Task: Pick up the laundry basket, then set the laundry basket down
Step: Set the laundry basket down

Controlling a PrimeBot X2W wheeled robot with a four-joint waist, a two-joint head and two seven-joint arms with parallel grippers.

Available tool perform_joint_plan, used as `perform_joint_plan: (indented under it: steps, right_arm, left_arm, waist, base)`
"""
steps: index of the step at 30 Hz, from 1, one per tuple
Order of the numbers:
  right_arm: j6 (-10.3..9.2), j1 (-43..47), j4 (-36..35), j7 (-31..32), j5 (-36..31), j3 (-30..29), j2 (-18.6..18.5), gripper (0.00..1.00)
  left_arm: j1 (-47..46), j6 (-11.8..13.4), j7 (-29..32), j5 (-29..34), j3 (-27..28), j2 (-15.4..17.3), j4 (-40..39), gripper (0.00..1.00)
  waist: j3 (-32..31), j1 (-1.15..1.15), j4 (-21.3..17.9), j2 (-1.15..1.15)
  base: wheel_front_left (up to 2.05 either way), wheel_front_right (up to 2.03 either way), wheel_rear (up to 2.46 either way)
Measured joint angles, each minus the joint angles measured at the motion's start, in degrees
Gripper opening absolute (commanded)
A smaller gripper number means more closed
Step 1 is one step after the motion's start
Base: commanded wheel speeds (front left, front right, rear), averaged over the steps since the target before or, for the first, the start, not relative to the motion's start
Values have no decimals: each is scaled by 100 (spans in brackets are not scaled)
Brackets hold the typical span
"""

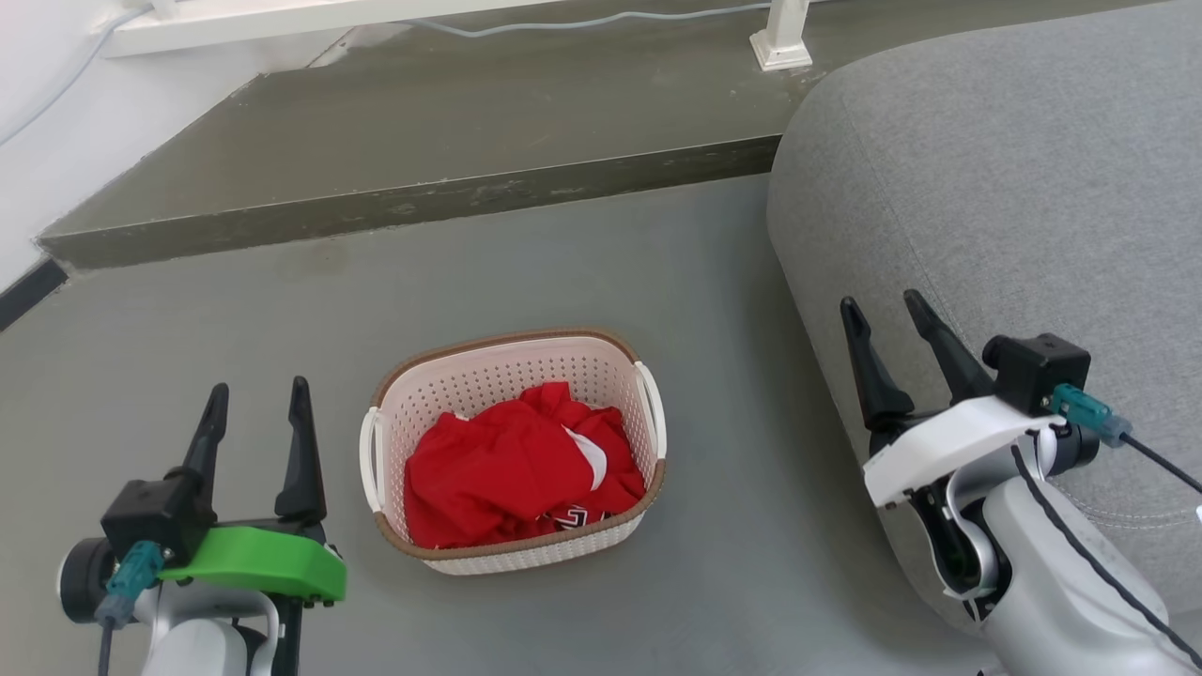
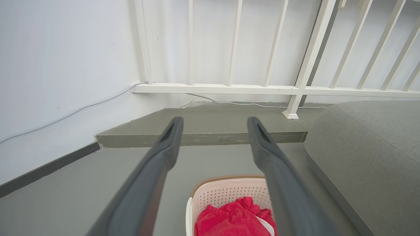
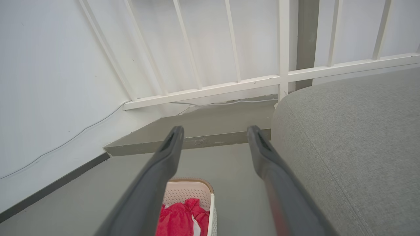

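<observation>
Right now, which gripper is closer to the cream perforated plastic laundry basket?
Left. The left gripper is beside the left handle of the laundry basket; the right gripper is farther off its right side, by the grey fabric sofa.

A: What's across the middle?
B: Grey floor (image 1: pixel 657 282), with a raised step (image 1: pixel 423 113) above it.
A: And right?
B: A grey sofa (image 1: pixel 1014 188). Upper left, white wall (image 1: pixel 56 122); a white railing (image 2: pixel 229 88) and thin cable (image 1: pixel 563 22) along the top.
</observation>
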Motion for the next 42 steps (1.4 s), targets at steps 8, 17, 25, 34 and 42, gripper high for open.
perform_joint_plan:
  steps: [8,17,25,34,42]
  right_arm:
    - [54,210,-69,0,-168,-73,111,100]
    - [102,392,-152,0,-238,-255,187,100]
    - [198,459,-197,0,-331,-348,270,100]
    - [252,505,-196,0,-458,-450,330,100]
    - [312,509,-190,0,-553,-517,368,100]
  left_arm:
    - [156,-58,1,74,43,-104,-105,100]
    - [261,-120,1,59,189,-166,-211,100]
    - [342,-210,1,32,222,-229,-276,100]
    - [342,-260,1,90,285,-242,-309,100]
    - [342,-292,1,179,328,-263,-310,100]
  waist:
    - [-27,0,3,0]
    - [-32,0,0,0]
    - [16,0,-12,0]
    - [60,0,-15,0]
    - [75,0,-13,0]
  base:
    - [0,0,0]
    - [0,0,0]
    - [0,0,0]
    - [0,0,0]
    - [0,0,0]
